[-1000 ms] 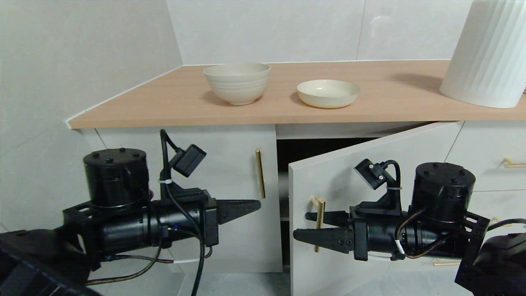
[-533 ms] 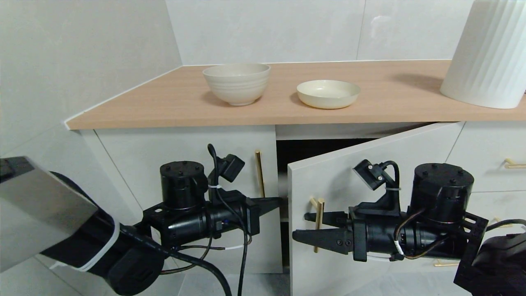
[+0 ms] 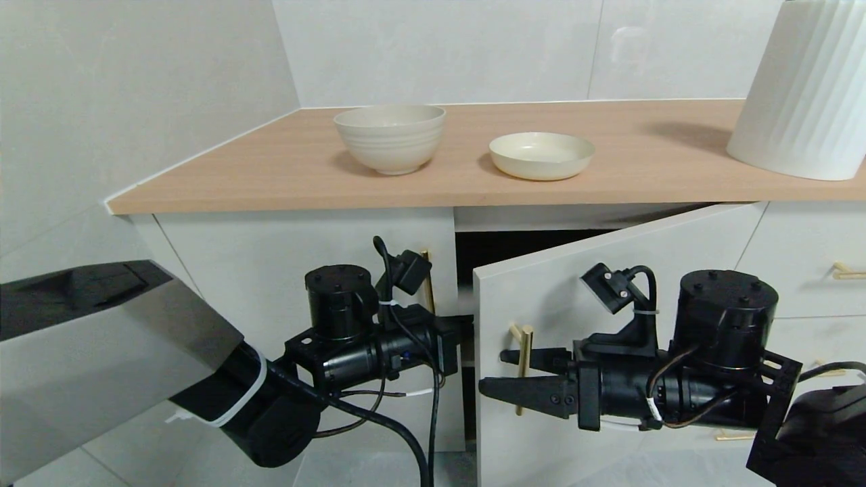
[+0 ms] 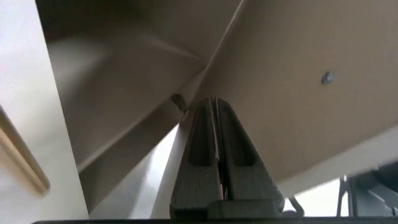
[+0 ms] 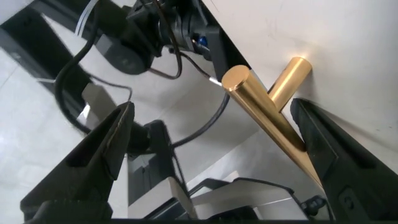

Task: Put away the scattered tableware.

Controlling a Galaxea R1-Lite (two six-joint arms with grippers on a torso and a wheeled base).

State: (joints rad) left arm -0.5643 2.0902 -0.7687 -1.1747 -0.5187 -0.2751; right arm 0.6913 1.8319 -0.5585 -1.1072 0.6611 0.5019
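Observation:
A cream bowl (image 3: pixel 390 135) and a shallow cream dish (image 3: pixel 541 154) stand on the wooden countertop (image 3: pixel 270 176). Below them the right cabinet door (image 3: pixel 609 270) is ajar. My right gripper (image 3: pixel 514 374) is open, one finger on each side of that door's gold handle (image 3: pixel 522 365). The right wrist view shows the handle (image 5: pixel 267 106) between the spread fingers (image 5: pixel 106 162). My left gripper (image 3: pixel 462 327) is shut, with its tip in the dark gap between the two doors. In the left wrist view, the closed fingers (image 4: pixel 214 143) point into the cabinet along the door's inner face.
A tall white ribbed container (image 3: pixel 805 88) stands at the counter's right end. The left door (image 3: pixel 304 250) is closed, and its gold handle (image 3: pixel 426 284) is right beside my left wrist. Drawers with gold handles (image 3: pixel 849 269) lie to the right. A tiled wall stands on the left.
My left arm has swung right and forward, and its shut gripper has gone from in front of the left door into the gap between the doors. The right arm has stayed still.

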